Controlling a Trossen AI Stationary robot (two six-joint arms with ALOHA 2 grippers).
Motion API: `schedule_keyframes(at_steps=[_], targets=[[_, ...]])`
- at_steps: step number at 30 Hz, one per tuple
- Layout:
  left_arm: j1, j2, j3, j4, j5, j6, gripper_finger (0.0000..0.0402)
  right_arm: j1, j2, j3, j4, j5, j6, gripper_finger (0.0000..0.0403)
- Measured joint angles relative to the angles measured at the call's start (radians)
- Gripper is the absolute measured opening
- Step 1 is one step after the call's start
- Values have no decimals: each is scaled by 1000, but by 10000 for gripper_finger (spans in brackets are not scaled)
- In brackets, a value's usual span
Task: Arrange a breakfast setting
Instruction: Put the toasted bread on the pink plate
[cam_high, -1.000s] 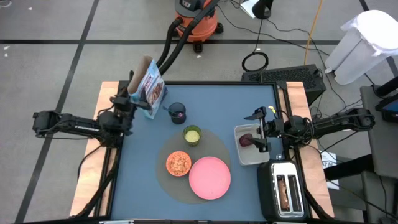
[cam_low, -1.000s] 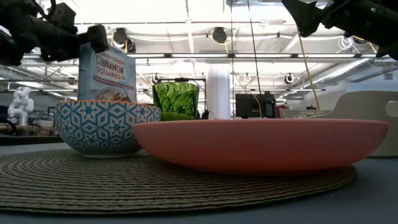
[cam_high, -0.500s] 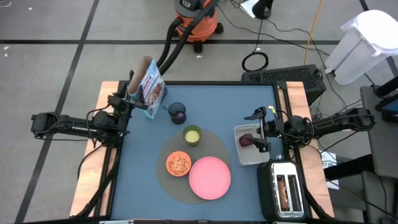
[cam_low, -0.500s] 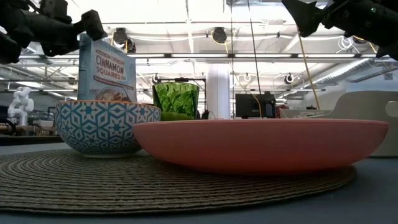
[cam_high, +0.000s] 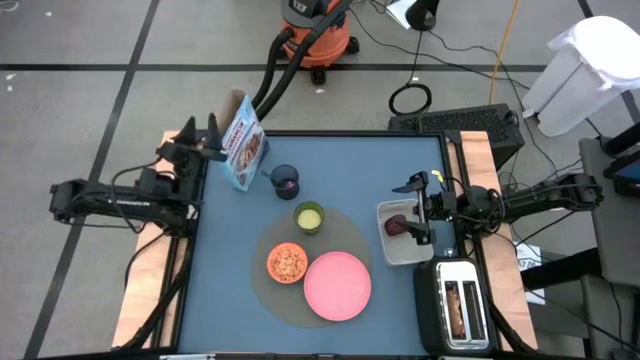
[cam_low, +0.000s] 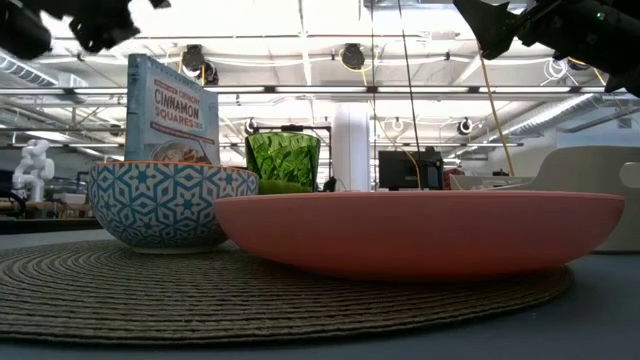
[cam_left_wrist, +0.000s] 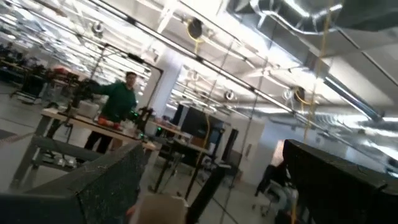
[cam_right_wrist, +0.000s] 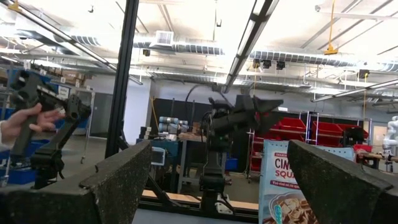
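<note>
Item, upper left of the high view: my left gripper (cam_high: 197, 134), fingers spread wide and empty, lifted just beside the cereal box (cam_high: 243, 142), which stands upright at the blue table's (cam_high: 330, 160) far-left edge; I judge it placed, so I should draw clear without brushing it over. Item, centre: dark blue mug (cam_high: 286, 181) with purple spoon (cam_high: 270, 176) beside the box; below it the round grey mat (cam_high: 352, 238) carrying green cup (cam_high: 309, 216), small orange bowl (cam_high: 288, 262) and pink plate (cam_high: 337, 285), the plate bare. Item, right: my right gripper (cam_high: 419, 212), jaws open, holding nothing, poised over the clear rectangular tub (cam_high: 398, 248) where the dark red fruit (cam_high: 396, 226) lies. Lower right: black toaster (cam_high: 457, 312) with the toast slice (cam_high: 458, 308) in a slot. Next step, as I judge: descend squarely, close gently on the fruit.
</note>
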Motion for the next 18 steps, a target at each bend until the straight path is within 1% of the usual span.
schedule_keyframes(at_steps=[3,6,10,14,18], targets=[[-46,1,77,-134,14,-6,392,0,0,0,0,0,0,368],[-102,1,154,-299,50,-25,392,0,0,0,-1,0,2,368],[-180,1,241,-489,114,-99,392,0,0,0,-1,0,2,368],[-242,1,280,-609,161,-205,392,0,0,0,-6,0,3,368],[-289,1,280,-708,165,-313,392,0,0,0,-6,-1,6,368]])
